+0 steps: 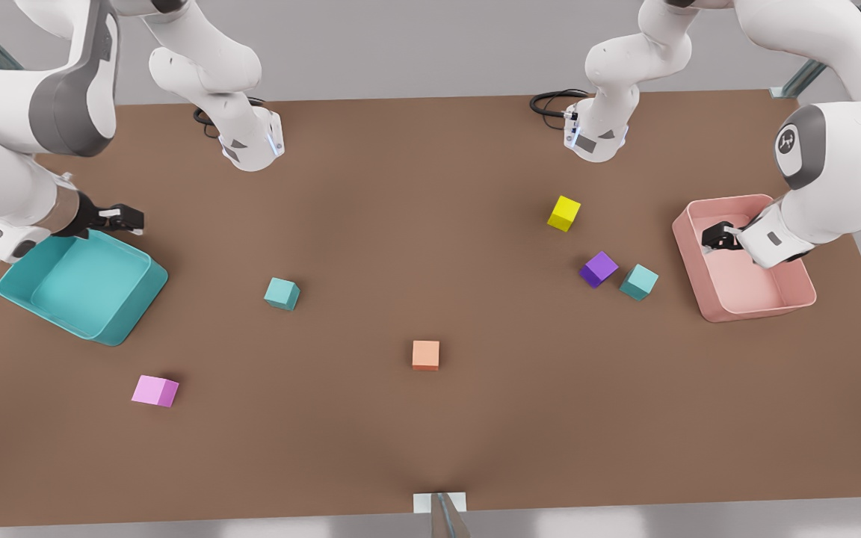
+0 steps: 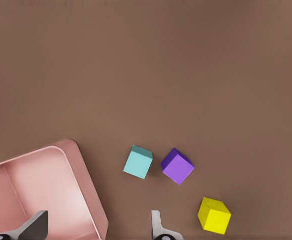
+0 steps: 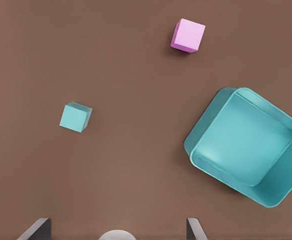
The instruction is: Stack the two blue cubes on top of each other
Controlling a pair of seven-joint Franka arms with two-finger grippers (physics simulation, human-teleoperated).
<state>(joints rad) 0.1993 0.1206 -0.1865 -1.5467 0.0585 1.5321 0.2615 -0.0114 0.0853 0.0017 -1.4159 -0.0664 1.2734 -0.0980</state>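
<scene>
Grippers wait at opposite worktop [image 1: 430, 187] edges; stacking has not begun. At the front view's left, the right gripper [image 1: 125, 217] hangs over the teal bin [image 1: 131, 314], fingers apart and empty. One blue cube [image 1: 282, 293] lies well apart from its twin [image 1: 639, 282], which sits just beside the purple cube [image 1: 599, 269]. At the front view's right, the left gripper [image 1: 716, 236] hovers over the pink bin [image 1: 755, 310], fingers apart and empty. Likely next move: either arm descends squarely on its nearer cube; the purple neighbour leaves little clearance.
</scene>
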